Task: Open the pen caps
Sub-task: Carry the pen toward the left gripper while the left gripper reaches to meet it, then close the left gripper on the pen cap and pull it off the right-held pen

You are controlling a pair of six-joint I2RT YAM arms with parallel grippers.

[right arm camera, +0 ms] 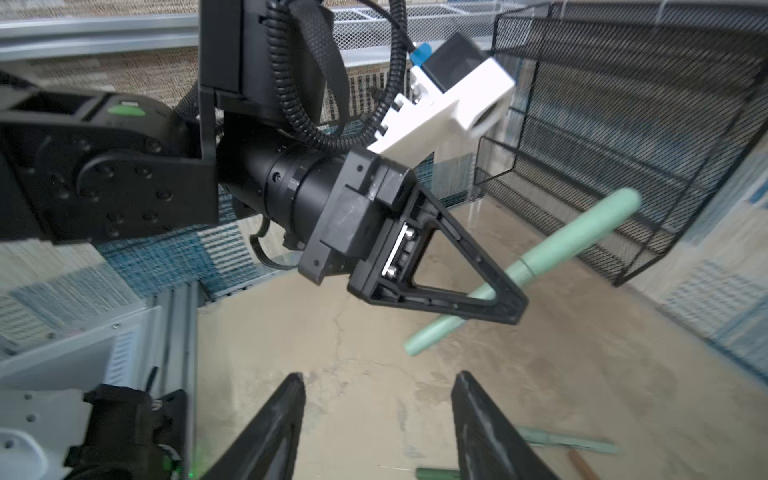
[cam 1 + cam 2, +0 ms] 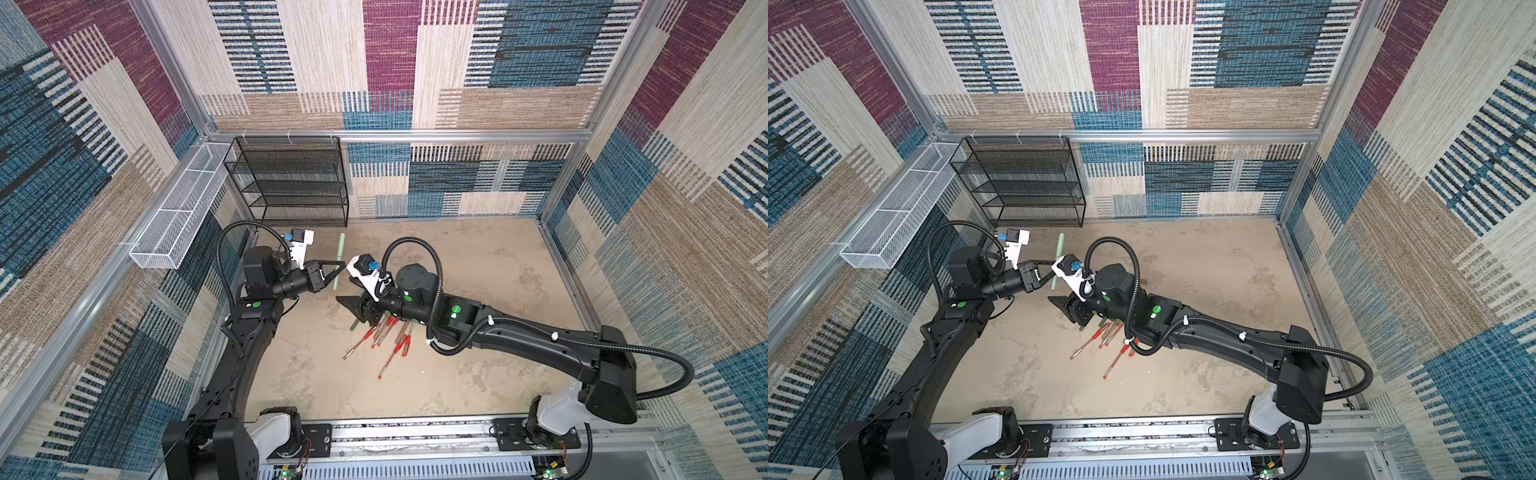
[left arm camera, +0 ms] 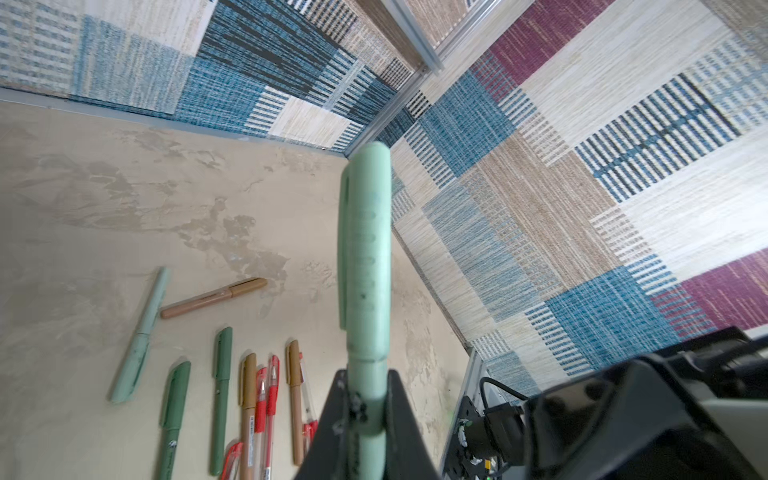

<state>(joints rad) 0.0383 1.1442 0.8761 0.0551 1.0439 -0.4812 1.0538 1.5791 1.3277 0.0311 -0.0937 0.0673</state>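
Now, in both top views the left claw [image 2: 338, 266] holds a mint pen [image 2: 341, 247] above the tabletop [image 2: 478, 257]. Left wrist view: clamped on the barrel, mint cap [image 3: 365, 232] not yet off. Right wrist view: right claw [image 1: 378, 380] gapes empty nearby; next, I judge, it must pinch the barrel's free end so the left can regrip.

Left pincer [image 2: 339, 267] clamped tight, raised (arm bent); right pincer [image 1: 378, 380] gapes, facing it.
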